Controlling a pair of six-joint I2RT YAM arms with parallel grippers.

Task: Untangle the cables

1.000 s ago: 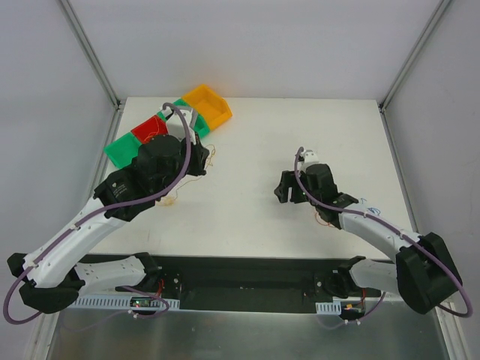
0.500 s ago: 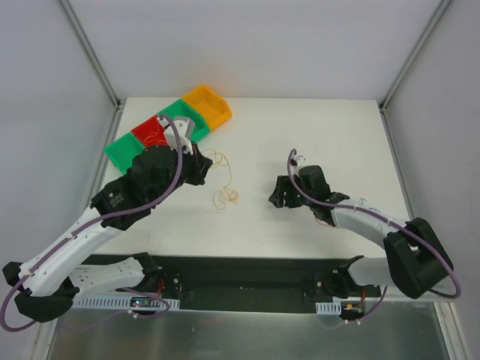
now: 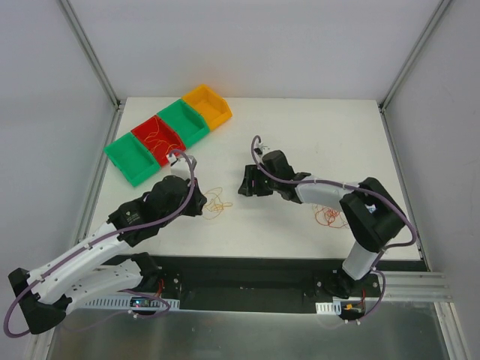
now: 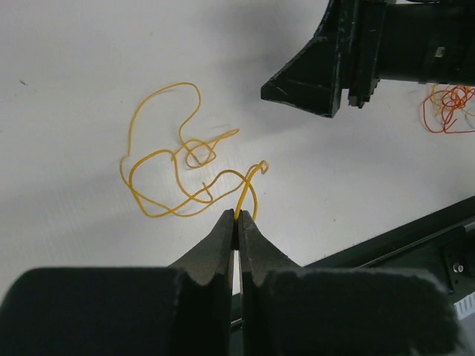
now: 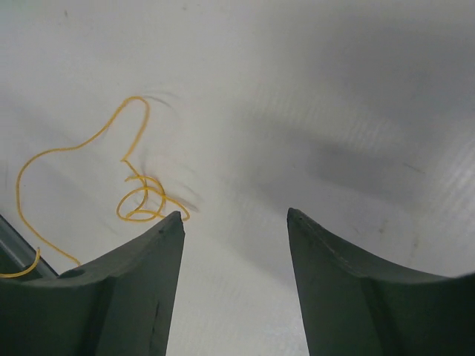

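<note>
A thin yellow wire lies in loose loops on the white table left of centre. My left gripper is shut on one end of it; the left wrist view shows the wire pinched between the closed tips. My right gripper is open and empty, just right of the wire, low over the table. In the right wrist view the gripper has the wire's loops beside its left finger. An orange-red clump of wires lies at the right, also in the left wrist view.
A row of bins stands at the back left: green, red with thin wires in it, green and orange. The black rail runs along the table's near edge.
My left gripper has moved from beside the bins toward the near edge, dragging the yellow wire with it. My right gripper has swung left toward the wire.
</note>
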